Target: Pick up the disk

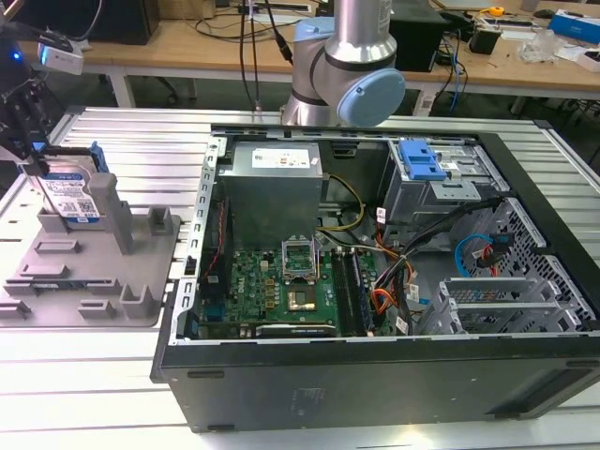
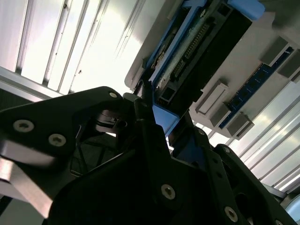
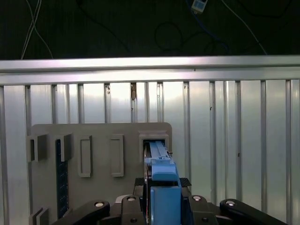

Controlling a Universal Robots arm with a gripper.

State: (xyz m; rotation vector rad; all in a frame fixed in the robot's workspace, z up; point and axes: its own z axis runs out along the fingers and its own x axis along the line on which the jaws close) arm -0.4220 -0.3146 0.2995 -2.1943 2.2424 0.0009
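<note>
in the grey fixture point(image 1: 141, 281), the disk point(image 1: 70, 192) upright, fingers point(image 2: 145, 117) clamped on it

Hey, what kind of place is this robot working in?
Probably an electronics or robotics lab set up for computer assembly work. An opened computer case lies on a slotted aluminium table, a grey fixture holds the disk upright, and cluttered wooden workbenches stand behind.
</note>
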